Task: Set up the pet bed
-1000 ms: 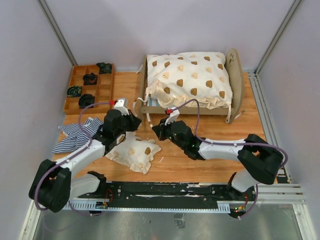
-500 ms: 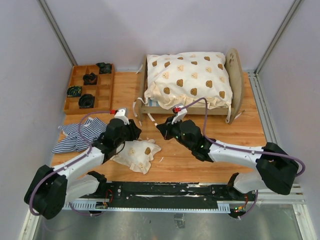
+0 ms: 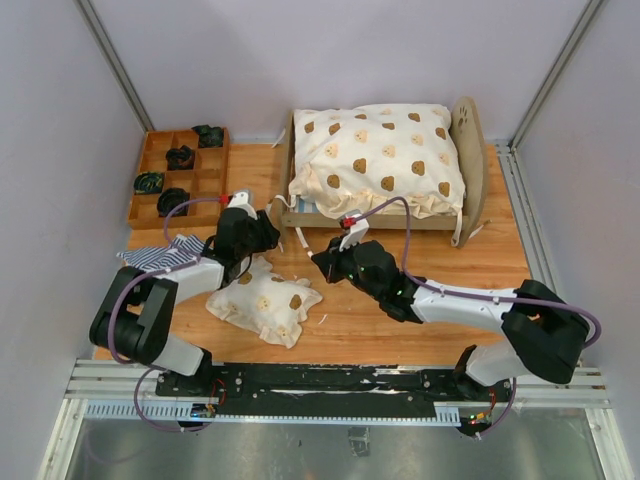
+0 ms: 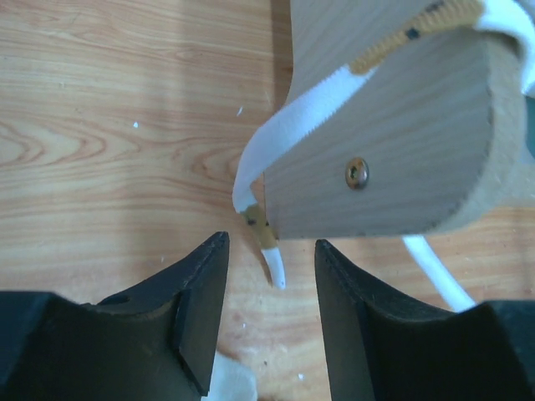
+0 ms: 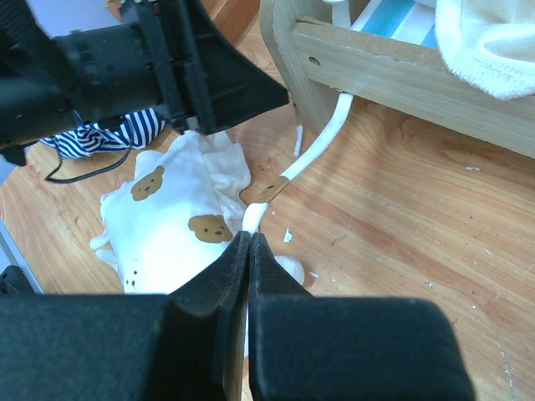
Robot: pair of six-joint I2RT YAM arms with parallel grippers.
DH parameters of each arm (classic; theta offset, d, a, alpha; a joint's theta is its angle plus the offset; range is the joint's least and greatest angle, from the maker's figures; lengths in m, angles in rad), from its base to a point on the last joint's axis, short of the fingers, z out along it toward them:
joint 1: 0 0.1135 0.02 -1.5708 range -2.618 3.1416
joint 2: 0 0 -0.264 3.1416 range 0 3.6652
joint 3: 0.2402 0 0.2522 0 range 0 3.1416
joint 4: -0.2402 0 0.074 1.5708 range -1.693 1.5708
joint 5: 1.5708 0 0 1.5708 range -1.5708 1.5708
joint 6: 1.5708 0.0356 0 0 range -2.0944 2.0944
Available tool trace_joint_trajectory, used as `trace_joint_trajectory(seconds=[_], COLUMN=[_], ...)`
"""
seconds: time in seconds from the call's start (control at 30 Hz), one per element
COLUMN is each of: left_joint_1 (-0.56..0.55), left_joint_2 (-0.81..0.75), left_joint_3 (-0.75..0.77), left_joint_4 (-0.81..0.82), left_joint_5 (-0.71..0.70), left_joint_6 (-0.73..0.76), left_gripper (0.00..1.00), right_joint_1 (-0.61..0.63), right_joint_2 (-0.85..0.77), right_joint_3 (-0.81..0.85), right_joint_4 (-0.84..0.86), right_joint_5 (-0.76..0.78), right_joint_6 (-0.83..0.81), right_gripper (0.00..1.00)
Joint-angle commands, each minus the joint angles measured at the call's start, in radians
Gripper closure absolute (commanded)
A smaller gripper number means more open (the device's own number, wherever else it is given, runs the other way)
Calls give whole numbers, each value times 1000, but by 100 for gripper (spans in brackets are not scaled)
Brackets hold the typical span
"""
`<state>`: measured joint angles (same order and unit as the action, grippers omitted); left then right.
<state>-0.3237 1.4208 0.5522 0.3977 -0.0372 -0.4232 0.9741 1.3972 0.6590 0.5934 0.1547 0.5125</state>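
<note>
1. Because a cream bear-print quilt covers it, the light plywood pet bed, far back on the wooden table, is mostly hidden.
2. Left gripper: jaws apart, empty.
3. Right gripper: closed; grip on white strap unclear.

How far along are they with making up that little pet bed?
Done: the bear-print quilt lies spread over the pet bed. In hand: the right gripper is shut on a white strap hanging from the frame, and the left gripper stands open around a loose strap end. Probably left: the small pillow and the striped cloth lie on the table.
</note>
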Motion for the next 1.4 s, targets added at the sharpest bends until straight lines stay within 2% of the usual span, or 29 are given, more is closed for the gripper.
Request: trace_joint_trajectory(seconds=[0.0,0.33,0.47,0.57,0.63,0.7,0.73,1.07,1.27,1.37], left_joint_1=[9,23,30,31,31,31,31,25,-50,-97], left_joint_2=[92,256,295,306,300,270,247,-113,-267,-319], left_joint_3=[71,155,165,145,134,125,116,36,-25,-83], left_joint_4=[94,114,128,128,107,71,56,-124,-202,-186], left_joint_5=[-16,-115,-20,8,30,55,67,171,172,185], left_joint_6=[17,20,1,-23,-30,-36,-40,-79,-76,-91], left_gripper=[51,52,55,67,81,95,99,100,100,100], right_joint_1=[-11,-11,-10,-11,-10,-11,-11,-12,-19,-22], right_joint_2=[16,37,38,45,48,48,49,56,28,12], right_joint_3=[28,35,22,27,31,33,34,81,110,126], right_joint_4=[27,51,60,57,51,48,41,-3,-27,-44], right_joint_5=[-34,-64,-42,-31,-31,-31,-28,26,38,40], right_joint_6=[7,18,15,14,14,19,21,1,-24,-36], right_gripper=[100,100,100,100,100,100,100,100,100,100])
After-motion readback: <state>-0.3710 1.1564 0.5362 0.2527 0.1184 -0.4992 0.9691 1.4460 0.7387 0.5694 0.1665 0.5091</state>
